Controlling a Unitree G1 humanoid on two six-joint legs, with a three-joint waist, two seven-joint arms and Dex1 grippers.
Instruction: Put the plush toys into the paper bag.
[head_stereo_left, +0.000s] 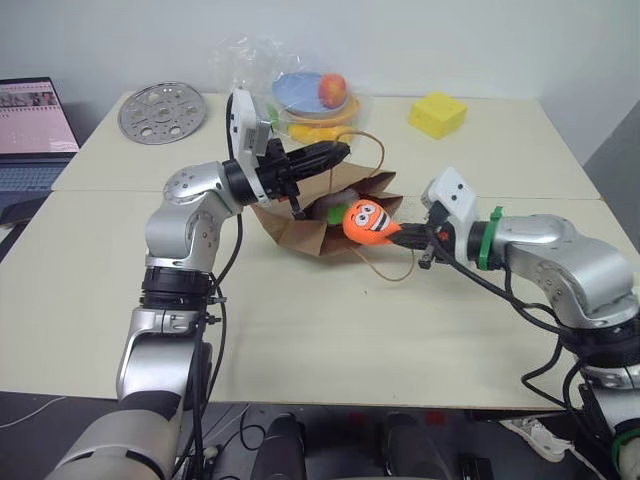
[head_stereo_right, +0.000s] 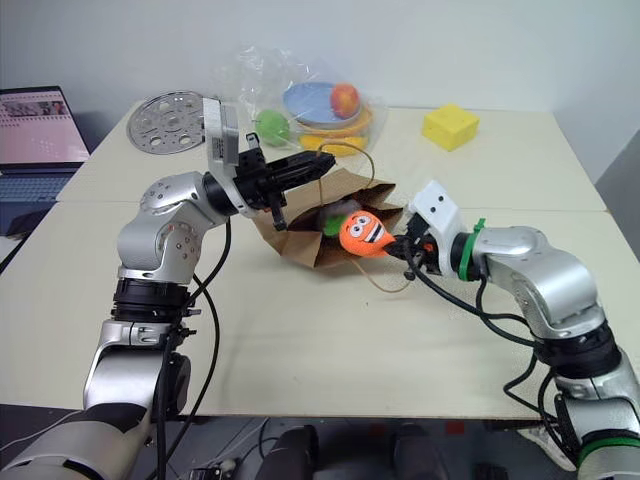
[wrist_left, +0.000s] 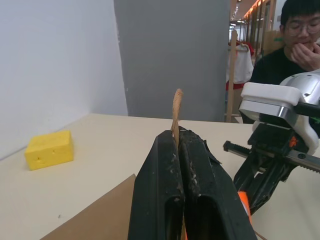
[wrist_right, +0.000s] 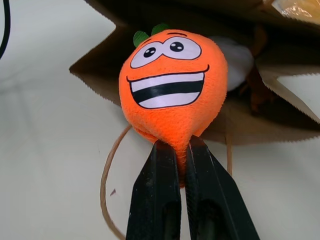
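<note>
1. Right wrist view: the right pincer is clamped on the carrot toy's narrow tip, at the paper bag's mouth on the surface.
2. It looks soft, light and squashy; the tip seems a sound hold.
3. Farther in, a white toy lies inside.
4. The left pincer pinches the bag's handle.

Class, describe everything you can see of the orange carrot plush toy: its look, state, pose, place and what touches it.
The carrot plush toy is a rounded orange body of fuzzy fabric with a printed face: wide eyes and a broad toothy grin, green leaves peeking behind its top. The right gripper is shut on its narrow tip, holding it well above the table at the open mouth of the paper bag, leaves toward the bag, face turned up.
</note>
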